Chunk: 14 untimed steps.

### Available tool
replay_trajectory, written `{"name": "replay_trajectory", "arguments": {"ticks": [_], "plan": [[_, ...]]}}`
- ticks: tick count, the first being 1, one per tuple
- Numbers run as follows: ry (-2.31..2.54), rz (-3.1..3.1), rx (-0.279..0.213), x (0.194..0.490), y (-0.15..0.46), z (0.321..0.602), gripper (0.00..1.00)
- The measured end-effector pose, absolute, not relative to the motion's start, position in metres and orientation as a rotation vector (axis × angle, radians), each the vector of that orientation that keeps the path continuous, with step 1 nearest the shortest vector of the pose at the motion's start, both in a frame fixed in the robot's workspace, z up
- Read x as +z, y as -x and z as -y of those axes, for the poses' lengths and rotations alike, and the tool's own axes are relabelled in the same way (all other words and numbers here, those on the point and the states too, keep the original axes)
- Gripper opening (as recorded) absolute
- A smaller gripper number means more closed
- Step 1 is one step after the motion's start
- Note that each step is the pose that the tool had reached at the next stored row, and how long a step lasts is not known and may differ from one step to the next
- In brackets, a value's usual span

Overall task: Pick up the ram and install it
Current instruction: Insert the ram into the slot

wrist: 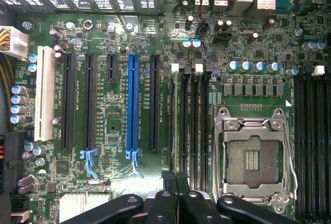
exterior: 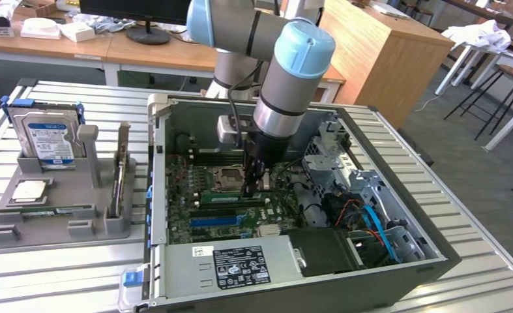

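Presently inside the open black desktop computer case [exterior: 378,283], laid on its side on the slatted metal surface [exterior: 65,274]. Grey-and-blue robot arm [exterior: 291,72] reaching straight down over the green motherboard [wrist: 116,125].

End effector [exterior: 254,188] closed right up, black fingers [wrist: 166,193] pressed together, no gap to be seen in the wrist view. Tips down at the bank of long black memory slots [wrist: 194,120], just beside the empty silver-framed CPU socket [wrist: 253,157].

Ram, the long narrow green circuit-board stick [exterior: 225,195]: standing on edge in the slot bank in the exterior view, low on the board, directly under the fingertips. Thin top edge pinched between the fingers or only touched from above: cannot tell. Placed in a slot, by the look of it. Full seating not confirmable, small white end latches [wrist: 175,68] unreadable as locked or free.

Well apart, on the exterior view's left: grey moulded parts holder [exterior: 91,228] carrying a blue-and-white-labelled hard drive [exterior: 47,140] and a small square silver CPU chip [exterior: 29,190].

Risks, as judged:
- Half-seating, one end down and the other high, from pressure at a single point along the stick.
- Bent contacts or a cracked board, from force applied with the notch off the slot key.
- Sideways slip of the closed tips off so thin an edge, into the neighbouring slot or the exposed socket pins.
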<state>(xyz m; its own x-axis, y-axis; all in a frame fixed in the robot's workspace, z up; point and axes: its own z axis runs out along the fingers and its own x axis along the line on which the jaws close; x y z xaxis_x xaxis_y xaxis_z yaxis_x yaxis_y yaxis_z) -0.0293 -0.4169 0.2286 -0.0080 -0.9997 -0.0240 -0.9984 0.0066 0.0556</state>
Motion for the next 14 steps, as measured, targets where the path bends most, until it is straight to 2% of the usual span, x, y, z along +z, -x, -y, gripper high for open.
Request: {"name": "replay_trajectory", "arguments": {"ticks": [14], "plan": [[-2.197,2.213,-0.088,0.2238,0.0293,0.417,0.11]]}}
